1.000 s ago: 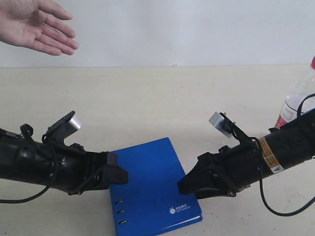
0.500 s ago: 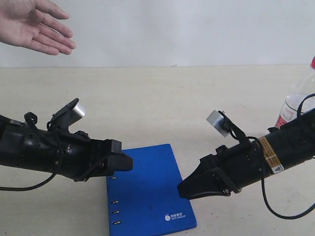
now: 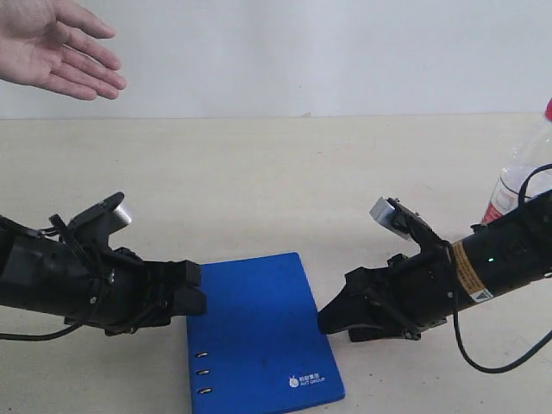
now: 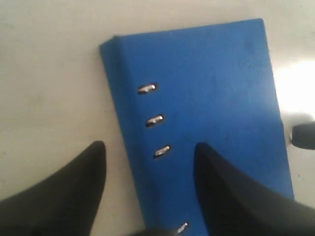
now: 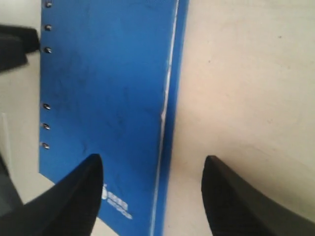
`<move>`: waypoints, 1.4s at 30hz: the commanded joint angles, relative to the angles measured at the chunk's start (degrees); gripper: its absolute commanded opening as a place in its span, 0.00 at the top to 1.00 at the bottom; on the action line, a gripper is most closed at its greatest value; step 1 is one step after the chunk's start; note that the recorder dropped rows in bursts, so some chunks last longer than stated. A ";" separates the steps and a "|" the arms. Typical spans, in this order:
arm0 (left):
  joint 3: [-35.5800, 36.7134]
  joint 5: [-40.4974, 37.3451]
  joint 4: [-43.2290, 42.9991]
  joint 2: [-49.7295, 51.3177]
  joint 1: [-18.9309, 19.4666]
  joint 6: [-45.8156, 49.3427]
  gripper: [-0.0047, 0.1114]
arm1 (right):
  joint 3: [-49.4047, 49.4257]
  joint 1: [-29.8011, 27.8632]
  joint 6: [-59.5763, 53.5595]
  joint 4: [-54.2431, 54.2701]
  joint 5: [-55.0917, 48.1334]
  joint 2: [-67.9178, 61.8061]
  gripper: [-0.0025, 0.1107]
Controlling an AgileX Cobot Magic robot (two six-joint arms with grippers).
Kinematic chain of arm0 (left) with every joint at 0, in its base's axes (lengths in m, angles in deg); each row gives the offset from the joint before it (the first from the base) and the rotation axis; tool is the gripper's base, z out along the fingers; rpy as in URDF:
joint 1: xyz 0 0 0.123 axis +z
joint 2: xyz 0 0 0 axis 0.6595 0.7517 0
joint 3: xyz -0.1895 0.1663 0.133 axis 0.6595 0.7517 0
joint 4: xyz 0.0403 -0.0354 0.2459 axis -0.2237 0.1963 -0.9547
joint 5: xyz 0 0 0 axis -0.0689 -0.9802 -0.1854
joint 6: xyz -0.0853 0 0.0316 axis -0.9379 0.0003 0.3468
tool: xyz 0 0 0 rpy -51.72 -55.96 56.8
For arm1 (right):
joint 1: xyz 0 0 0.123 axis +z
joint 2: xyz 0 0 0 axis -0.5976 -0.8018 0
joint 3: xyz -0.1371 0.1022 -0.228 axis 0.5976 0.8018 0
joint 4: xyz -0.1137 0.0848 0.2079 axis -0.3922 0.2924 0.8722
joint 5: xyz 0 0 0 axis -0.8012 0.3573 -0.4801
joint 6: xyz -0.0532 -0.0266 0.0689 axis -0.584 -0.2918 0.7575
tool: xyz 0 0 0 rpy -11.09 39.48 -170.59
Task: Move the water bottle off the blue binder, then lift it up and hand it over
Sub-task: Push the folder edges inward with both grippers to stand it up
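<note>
The blue binder (image 3: 259, 332) lies flat at the bottom middle of the exterior view. Nothing sits on top of it. Its little slots run down its left edge and its small white logo is near the bottom.

The left pincer (image 3: 193, 296) is low at the binder's left edge. In the left wrist view its two dark fingers (image 4: 74, 191) are wide apart, one on each side of the slotted edge. It holds nothing. The right pincer (image 3: 333, 314) is low at the binder's right edge. It is also wide apart, with that edge between its fingers (image 5: 74, 196), and it holds nothing. I think they sit like this so each can pinch one side and lift the binder together. I cannot tell if any finger touches it yet.

The water bottle (image 3: 517, 177) stands upright at the far right of the frame, behind the right arm and well apart from the binder. It looks put there so the binder is free.

The table (image 3: 259, 172) is pale, smooth and bare. In the upper left a person's hand (image 3: 52, 43) is held out open, likely ready to take the binder. Behind it all is a plain white wall (image 3: 345, 52).
</note>
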 commanded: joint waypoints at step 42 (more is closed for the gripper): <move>-6.98 -10.76 0.05 6.12 -0.03 5.73 0.52 | -7.17 -11.80 -8.13 -0.87 22.84 -6.49 0.98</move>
